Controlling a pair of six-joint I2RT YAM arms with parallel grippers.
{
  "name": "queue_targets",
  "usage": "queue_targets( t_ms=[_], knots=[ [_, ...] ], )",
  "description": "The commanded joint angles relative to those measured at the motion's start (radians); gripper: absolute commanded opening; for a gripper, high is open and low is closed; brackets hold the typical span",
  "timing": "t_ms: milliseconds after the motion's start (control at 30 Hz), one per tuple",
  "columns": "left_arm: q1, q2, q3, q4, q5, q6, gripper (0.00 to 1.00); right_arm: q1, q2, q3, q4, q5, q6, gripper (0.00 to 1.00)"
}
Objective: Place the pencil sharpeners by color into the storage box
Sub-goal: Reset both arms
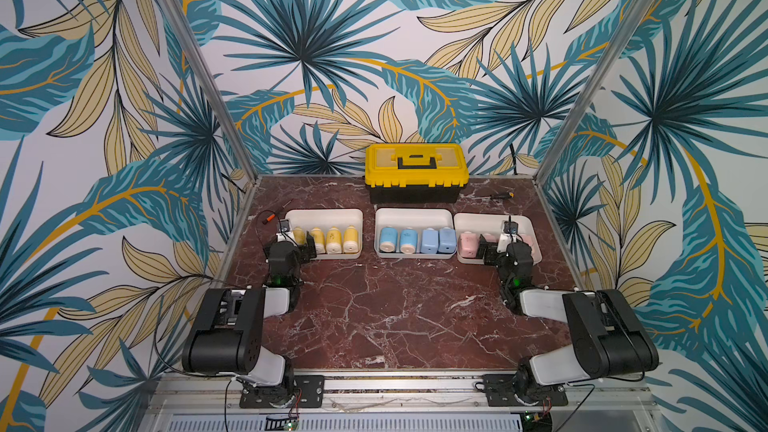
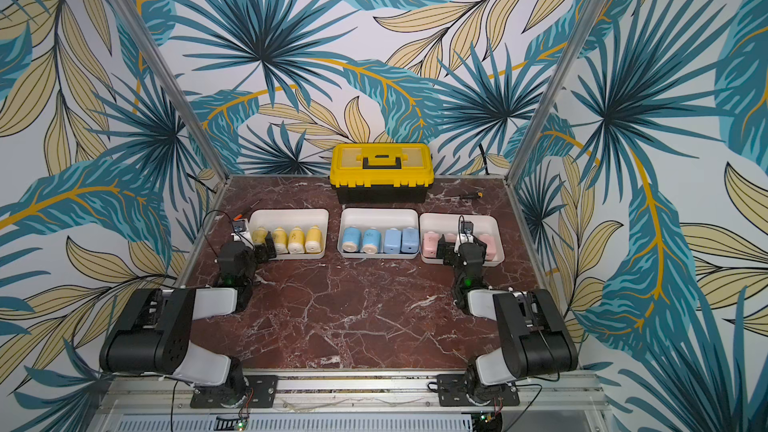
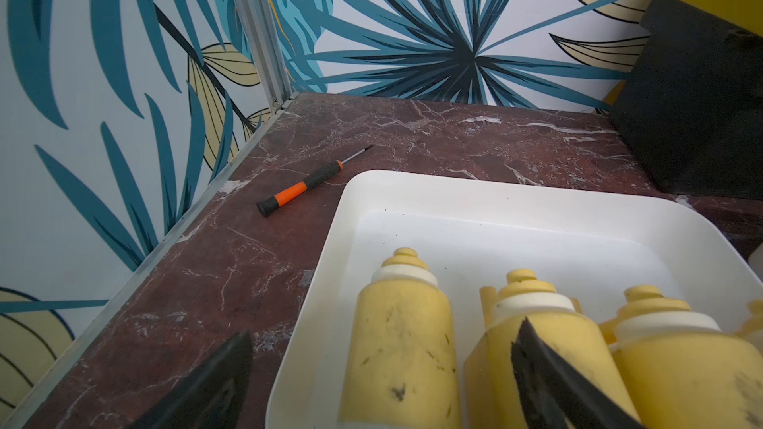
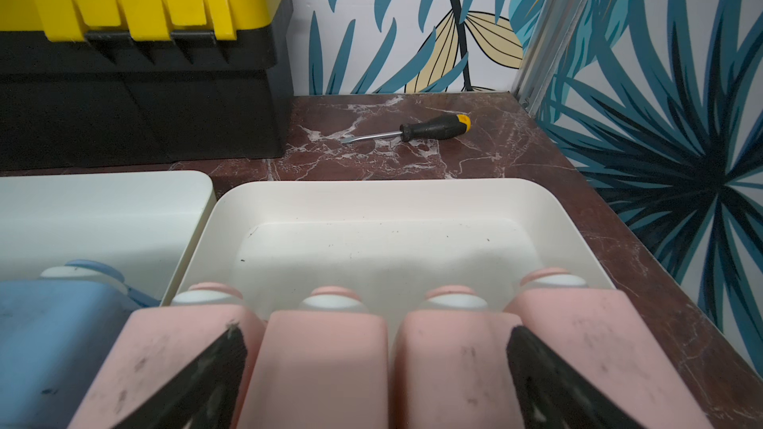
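I hold my left gripper point(image 3: 384, 334) at nine o'clock and right gripper point(image 4: 376, 332) at three wide and empty: yellow sharpeners point(image 1: 333, 239) and pink sharpeners point(image 4: 326, 361) look fully sorted below.

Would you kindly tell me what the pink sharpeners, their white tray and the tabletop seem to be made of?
Pink sharpeners: matte plastic, probably; smooth moulded faces, dark scuffs.
White tray: semi-matte plastic, likely; seamless rounded rim.
Tabletop: reddish marble look, white veins; stone or printed laminate, cannot tell.
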Motion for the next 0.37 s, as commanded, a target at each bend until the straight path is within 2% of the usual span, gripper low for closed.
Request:
queue_targets(
  t_ms=[0,333],
  knots=[
    [-0.004,0.009,0.005,0.016,0.01,0.015,0.99,-0.003,0.007,0.011,-0.015,-0.008,-0.003,0.99],
    [-0.004,0.01,0.005,0.015,0.01,0.015,0.99,-0.038,0.013,0.039,-0.062,-0.072,0.015,0.99]
  ],
)
